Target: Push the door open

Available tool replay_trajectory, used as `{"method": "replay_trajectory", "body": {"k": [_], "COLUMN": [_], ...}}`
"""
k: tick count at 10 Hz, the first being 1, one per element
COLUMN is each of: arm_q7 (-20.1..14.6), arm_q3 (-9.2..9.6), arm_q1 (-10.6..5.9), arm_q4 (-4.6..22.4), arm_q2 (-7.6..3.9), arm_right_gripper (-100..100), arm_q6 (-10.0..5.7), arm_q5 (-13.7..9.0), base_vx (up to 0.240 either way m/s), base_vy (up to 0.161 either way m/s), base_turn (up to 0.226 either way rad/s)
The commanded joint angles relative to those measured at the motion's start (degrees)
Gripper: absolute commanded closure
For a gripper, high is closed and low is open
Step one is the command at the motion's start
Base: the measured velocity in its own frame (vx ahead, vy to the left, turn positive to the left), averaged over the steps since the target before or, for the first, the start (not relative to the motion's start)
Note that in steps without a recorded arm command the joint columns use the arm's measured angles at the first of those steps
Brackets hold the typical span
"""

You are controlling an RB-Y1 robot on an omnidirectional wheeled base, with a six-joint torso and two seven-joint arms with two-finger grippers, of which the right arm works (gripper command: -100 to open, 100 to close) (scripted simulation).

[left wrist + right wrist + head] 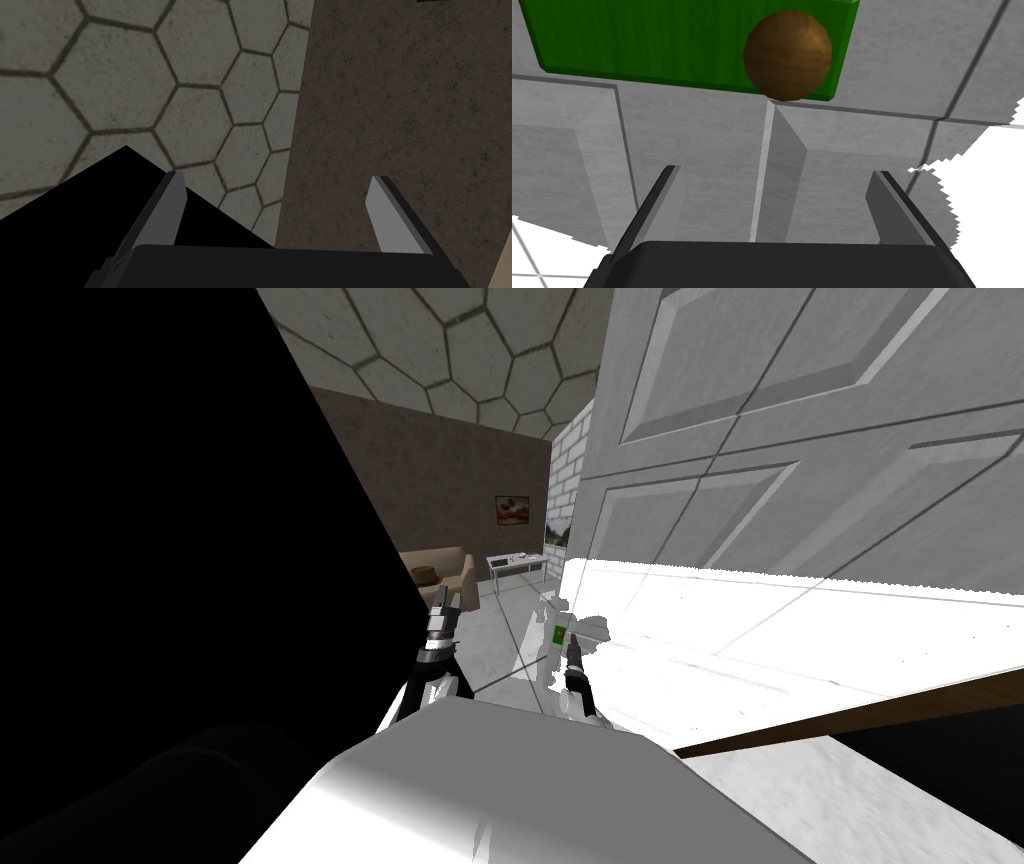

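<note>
Right gripper point(775, 172) faced the grey panelled door point(687, 150) with its fingers spread wide and empty, the round brown knob point(787, 55) on its green plate point(637, 40) just beyond the fingertips. Left gripper point(276, 177), equally wide and empty, hung apart from the door.
</note>
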Motion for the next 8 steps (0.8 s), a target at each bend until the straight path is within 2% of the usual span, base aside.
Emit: {"method": "replay_trajectory", "body": {"k": [1, 4, 8], "arm_q7": [0.89, 2.8, 5.27], "arm_q3": [1.98, 5.95, 11.09], "arm_q1": [-0.23, -0.5, -0.85], "arm_q4": [0.19, 0.04, -0.14], "arm_q2": [-0.27, -0.19, 1.02], "arm_right_gripper": [-100, -100, -100], "arm_q6": [-0.82, -2.06, -3.66], "arm_q5": [-2.54, -7.7, -14.38], "base_vx": [-0.089, -0.091, -0.095], "base_vy": [-0.012, -0.013, 0.008], "base_turn": [0.014, 0.017, 0.017]}}
